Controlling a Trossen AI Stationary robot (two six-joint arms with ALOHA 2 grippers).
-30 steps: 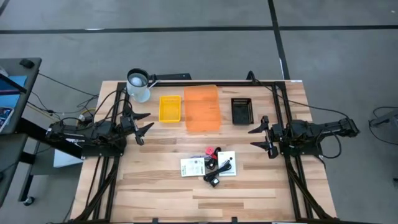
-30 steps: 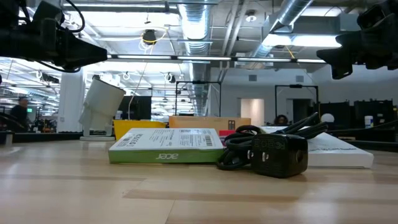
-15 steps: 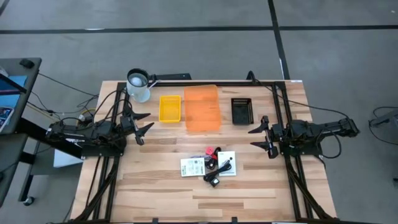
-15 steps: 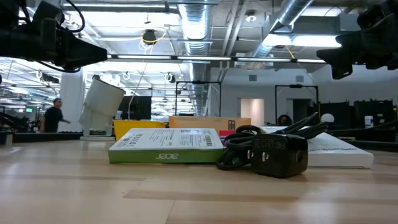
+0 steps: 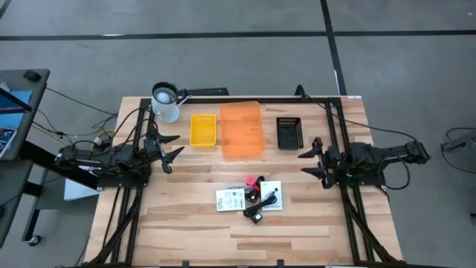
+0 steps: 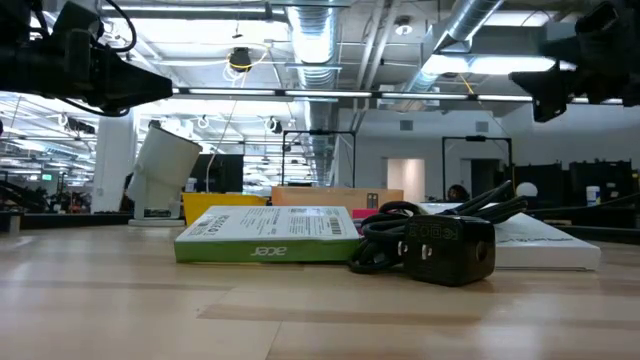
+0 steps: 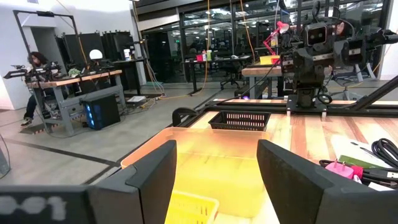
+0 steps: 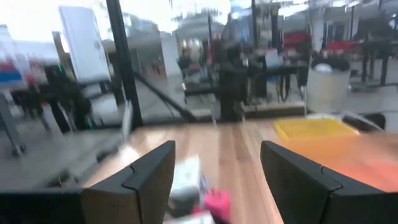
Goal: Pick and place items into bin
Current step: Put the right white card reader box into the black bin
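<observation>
Wooden table (image 5: 186, 216) fills the middle of the high view, framed by dark rails along its edges. Both arms sit at mid-height of that frame: the left gripper (image 5: 169, 150) at the left edge of the tabletop, its fingers spread apart and holding nothing, and the right gripper (image 5: 311, 163) at the right edge, its fingers likewise parted and empty, both pointing inward toward the table's centre. Along the upper part of the table stands a row of containers: an orange bin (image 5: 242, 130) in the middle, largest of the row; a smaller yellow bin (image 5: 203, 129) just beside it on its left; a black basket (image 5: 288, 132) to its right, apart from it; and a white cup (image 5: 165, 102) near the upper left corner. Below the orange bin, in the lower centre of the frame, lie the items in one tight cluster, well apart from both grippers. A white box with printed labels (image 5: 230, 199) lies on the cluster's left, a white card (image 5: 271, 195) on its right, and a black cable (image 5: 260, 197) is draped between and over them. A small red-pink piece (image 5: 251, 182) sits at the cluster's upper edge, and a small black block (image 5: 256, 217) at its lower edge. In the low view the box (image 6: 268, 234) lies flat with the black adapter (image 6: 448, 250) and coiled cable just beside it on the right.
</observation>
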